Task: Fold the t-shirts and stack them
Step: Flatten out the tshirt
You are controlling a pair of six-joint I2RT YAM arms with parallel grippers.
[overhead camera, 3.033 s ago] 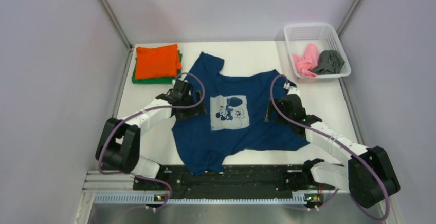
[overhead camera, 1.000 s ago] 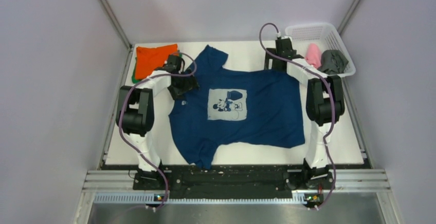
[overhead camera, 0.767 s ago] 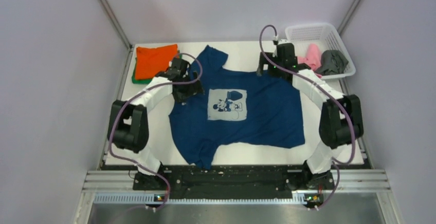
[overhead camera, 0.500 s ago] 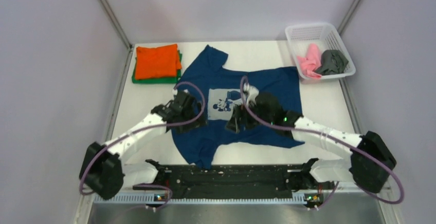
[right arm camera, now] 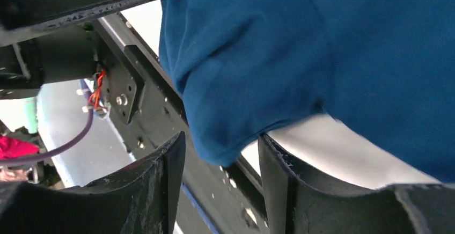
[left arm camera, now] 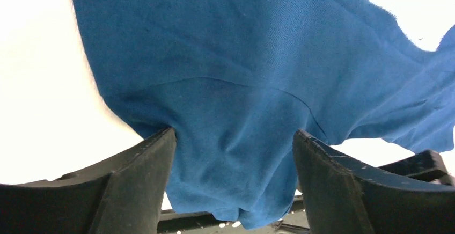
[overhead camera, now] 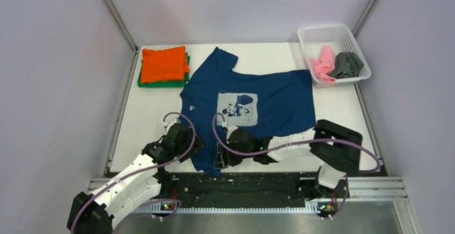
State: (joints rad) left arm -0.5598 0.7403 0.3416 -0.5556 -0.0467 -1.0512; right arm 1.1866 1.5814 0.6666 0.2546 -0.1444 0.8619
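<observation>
The navy t-shirt [overhead camera: 268, 102] with the pale mouse print lies spread face up on the table, one sleeve hanging toward the near edge. My left gripper [overhead camera: 185, 147] is open at that near sleeve; in the left wrist view its jaws straddle the blue cloth [left arm camera: 236, 153] without closing. My right gripper [overhead camera: 221, 161] is open at the sleeve's tip; in the right wrist view the cloth's corner [right arm camera: 230, 110] hangs between its jaws over the black rail. A folded orange shirt [overhead camera: 163, 64] lies on a folded green one [overhead camera: 161, 82] at the far left.
A white mesh basket [overhead camera: 331, 51] at the far right holds a pink shirt [overhead camera: 322, 65] and a dark grey shirt [overhead camera: 346, 63]. The black base rail [overhead camera: 257, 183] runs along the near edge. Grey walls close in both sides.
Both arms have drawn back from farther across the shirt to its near sleeve. The shirt, pulled flat earlier, now lies still and spread out.
</observation>
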